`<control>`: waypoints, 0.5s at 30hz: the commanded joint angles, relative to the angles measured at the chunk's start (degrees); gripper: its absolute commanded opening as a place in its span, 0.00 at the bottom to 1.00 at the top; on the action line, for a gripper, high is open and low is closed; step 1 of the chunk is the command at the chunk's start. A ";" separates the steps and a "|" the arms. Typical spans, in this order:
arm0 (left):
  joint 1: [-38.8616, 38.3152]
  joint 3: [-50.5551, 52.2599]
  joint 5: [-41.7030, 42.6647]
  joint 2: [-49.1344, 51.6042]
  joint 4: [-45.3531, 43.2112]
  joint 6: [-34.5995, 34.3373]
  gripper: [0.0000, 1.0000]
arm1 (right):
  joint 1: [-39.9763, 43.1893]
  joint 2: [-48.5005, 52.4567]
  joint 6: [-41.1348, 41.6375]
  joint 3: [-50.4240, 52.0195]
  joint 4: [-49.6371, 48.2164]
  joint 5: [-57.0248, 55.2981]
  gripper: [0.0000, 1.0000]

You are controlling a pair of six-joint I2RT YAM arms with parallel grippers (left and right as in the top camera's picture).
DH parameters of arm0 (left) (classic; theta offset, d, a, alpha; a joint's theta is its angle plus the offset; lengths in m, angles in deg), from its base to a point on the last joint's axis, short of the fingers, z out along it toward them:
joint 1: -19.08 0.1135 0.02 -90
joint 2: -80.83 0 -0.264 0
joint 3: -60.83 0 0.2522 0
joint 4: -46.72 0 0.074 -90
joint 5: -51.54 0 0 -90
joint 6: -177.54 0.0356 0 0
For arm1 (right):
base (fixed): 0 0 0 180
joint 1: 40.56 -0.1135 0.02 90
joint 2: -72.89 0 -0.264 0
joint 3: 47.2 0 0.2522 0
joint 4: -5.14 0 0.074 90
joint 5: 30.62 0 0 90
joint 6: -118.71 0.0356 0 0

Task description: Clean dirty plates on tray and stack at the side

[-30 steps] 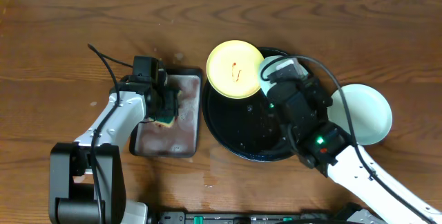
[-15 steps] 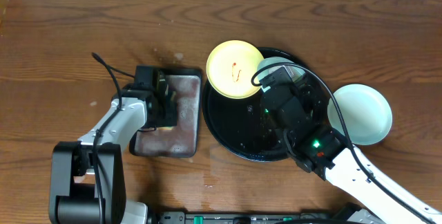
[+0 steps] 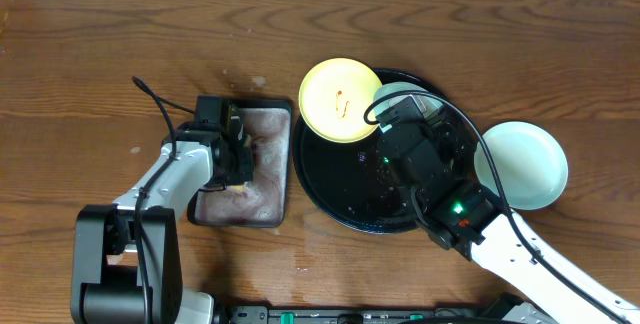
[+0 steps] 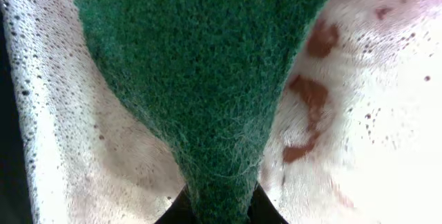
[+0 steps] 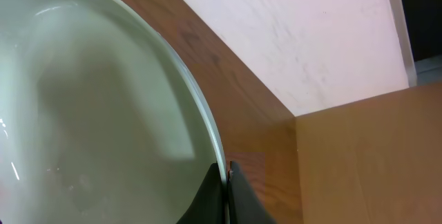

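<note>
Pinching the rim of a mint-blue round plastic plate (image 5: pixel 90 113) at the far edge of the glossy black round tray (image 3: pixel 335 189), our right fingers (image 5: pixel 243 200) apparently steady it for scrubbing; left of that tray, our left fingers (image 4: pixel 171 216) clamp a green sponge (image 4: pixel 207 79) over a soapy grey rectangular tray (image 3: pixel 270 204).

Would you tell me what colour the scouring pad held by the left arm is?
Dark green; the scouring pad shows best in the left wrist view.
</note>
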 commanded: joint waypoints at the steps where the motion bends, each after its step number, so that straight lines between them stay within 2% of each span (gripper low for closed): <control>1: 0.20 -1.20 -0.33 -1.99 0.42 -0.70 0.28 | -0.50 -0.98 -0.28 -1.22 -0.28 -1.64 0.01; 2: 0.20 -1.49 -0.33 -2.47 0.37 -0.70 0.53 | -0.50 -0.98 -0.28 -1.22 -0.28 -1.64 0.01; 3: 0.20 -1.68 -0.33 -2.95 0.13 -0.70 0.60 | -0.50 -0.98 -0.28 -1.22 -0.28 -1.64 0.01; 5: 0.20 -1.79 -0.35 -3.58 -0.92 -0.70 0.69 | -0.50 -0.98 -0.28 -1.22 -0.28 -1.64 0.01; 8: 0.20 -1.77 -0.35 -3.63 -2.93 -0.70 0.72 | -0.50 -0.98 -0.28 -1.22 -0.28 -1.64 0.01; 15: 0.20 -1.77 -1.44 -3.50 -9.33 -0.72 0.73 | -0.50 -0.98 -0.28 -1.22 -0.28 -1.66 0.01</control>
